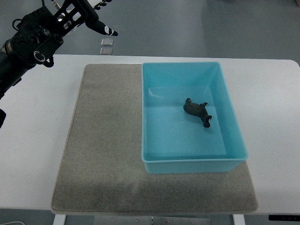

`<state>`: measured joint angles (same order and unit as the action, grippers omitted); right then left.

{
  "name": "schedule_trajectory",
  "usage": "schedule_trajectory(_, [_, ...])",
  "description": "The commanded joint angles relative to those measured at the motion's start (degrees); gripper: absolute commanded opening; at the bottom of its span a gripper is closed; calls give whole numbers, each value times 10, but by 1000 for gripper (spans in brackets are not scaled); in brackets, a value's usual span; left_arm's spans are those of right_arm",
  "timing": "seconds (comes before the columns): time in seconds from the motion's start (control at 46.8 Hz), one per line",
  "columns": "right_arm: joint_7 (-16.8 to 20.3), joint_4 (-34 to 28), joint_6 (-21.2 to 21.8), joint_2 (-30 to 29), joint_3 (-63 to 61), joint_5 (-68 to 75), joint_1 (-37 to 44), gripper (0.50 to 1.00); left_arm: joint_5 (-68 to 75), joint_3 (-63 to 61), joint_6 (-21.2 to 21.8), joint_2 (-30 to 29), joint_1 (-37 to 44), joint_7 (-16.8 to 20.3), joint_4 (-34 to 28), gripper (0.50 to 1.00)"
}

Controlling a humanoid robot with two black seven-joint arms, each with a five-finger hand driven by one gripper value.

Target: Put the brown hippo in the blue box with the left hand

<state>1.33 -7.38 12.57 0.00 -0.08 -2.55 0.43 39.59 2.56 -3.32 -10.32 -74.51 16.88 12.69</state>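
Seen from above, the hippo (198, 112) is a small dark brown toy figure with a rounded body and stubby legs, lying on the floor of the box (220, 89), right of its centre and apart from all four walls. Its long axis runs on a diagonal, from upper left to lower right in the picture; one end is a rounded lump toward the upper left, the other a darker, blockier bit toward the lower right (which end is the head I cannot tell at this size). It seems to lie on its side rather than stand, with legs sticking out toward the right. The box is an open, light blue rectangular bin, sitting on the right part of a grey mat (103, 140) that covers the middle of the white counter (33, 140). The left robot hand (77, 18) is black, up in the top left corner, beyond the counter's far edge and well apart from the box; its fingers are stretched out toward the right and hold nothing. Two small grey squares (107, 46) lie on the floor beyond the counter, just below the fingertips.
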Motion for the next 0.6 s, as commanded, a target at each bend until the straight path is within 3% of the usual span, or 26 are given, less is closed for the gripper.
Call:
schedule_trajectory(0.0, [0, 0, 0, 0, 0, 0, 0, 936, -42, 0, 4, 7, 8, 0, -19, 994])
schedule_trajectory(0.406, [0, 0, 0, 0, 0, 0, 0, 936, -235, 2, 5, 24, 30, -3, -38, 994])
schedule_trajectory(0.578, [0, 0, 0, 0, 0, 0, 0, 936, -330, 8, 4, 32, 45, -38, -38, 994])
